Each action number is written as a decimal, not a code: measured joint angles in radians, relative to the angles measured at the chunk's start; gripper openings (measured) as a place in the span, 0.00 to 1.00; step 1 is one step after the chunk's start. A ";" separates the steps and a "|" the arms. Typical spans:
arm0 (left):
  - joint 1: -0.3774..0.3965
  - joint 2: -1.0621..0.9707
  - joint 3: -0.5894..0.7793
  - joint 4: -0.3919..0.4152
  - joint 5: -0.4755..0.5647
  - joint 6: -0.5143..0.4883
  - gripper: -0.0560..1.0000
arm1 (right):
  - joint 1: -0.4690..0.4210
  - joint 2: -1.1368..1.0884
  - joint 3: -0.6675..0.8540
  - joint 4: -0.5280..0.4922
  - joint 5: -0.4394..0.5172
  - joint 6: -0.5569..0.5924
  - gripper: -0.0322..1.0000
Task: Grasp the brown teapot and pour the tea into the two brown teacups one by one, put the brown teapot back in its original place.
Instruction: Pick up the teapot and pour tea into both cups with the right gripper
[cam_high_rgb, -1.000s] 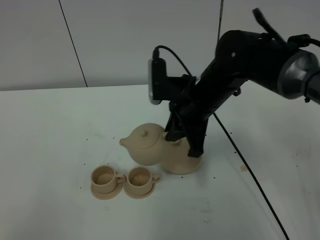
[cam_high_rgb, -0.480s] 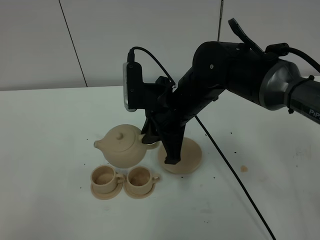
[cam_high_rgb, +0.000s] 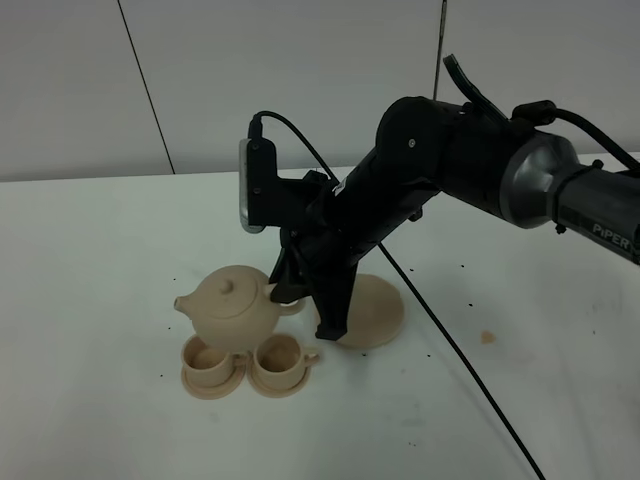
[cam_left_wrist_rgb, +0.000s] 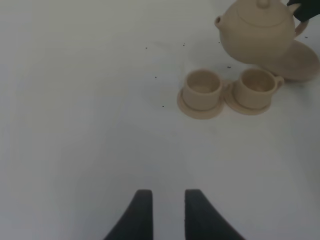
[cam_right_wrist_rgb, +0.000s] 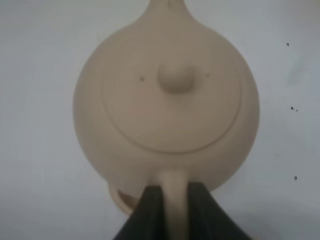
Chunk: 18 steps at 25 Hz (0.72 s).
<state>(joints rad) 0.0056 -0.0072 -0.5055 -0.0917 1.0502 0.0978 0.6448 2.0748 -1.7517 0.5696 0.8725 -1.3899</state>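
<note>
the right gripper (cam_right_wrist_rgb: 172, 192) is pinching the loop handle of the teapot (cam_high_rgb: 235, 305), which hangs upright in the air, lifted off the big saucer (cam_high_rgb: 375, 310). it sits just above and behind the first cup (cam_high_rgb: 208, 358), spout pointing away from the arm. so the grasp and lift are done. both pours and the return are left, as i judge it: the pot is not tipped and i see no tea in the first cup or the second cup (cam_high_rgb: 280, 355). the cups stand side by side on their small saucers, so i must aim narrowly. a black cable (cam_high_rgb: 450, 350) trails past the big saucer. the left gripper (cam_left_wrist_rgb: 164, 197) idles well apart, fingers slightly spread, holding nothing.
</note>
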 joint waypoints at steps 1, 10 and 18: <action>0.000 0.000 0.000 0.000 0.000 0.000 0.27 | 0.000 0.004 -0.009 0.004 0.003 0.000 0.13; 0.000 0.000 0.000 0.000 0.000 0.000 0.27 | 0.007 0.069 -0.085 0.033 0.020 -0.007 0.13; 0.000 0.000 0.000 0.000 0.000 0.000 0.27 | 0.009 0.131 -0.157 0.034 0.052 -0.007 0.13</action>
<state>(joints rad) 0.0056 -0.0072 -0.5055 -0.0917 1.0502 0.0978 0.6538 2.2058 -1.9085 0.6040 0.9247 -1.3973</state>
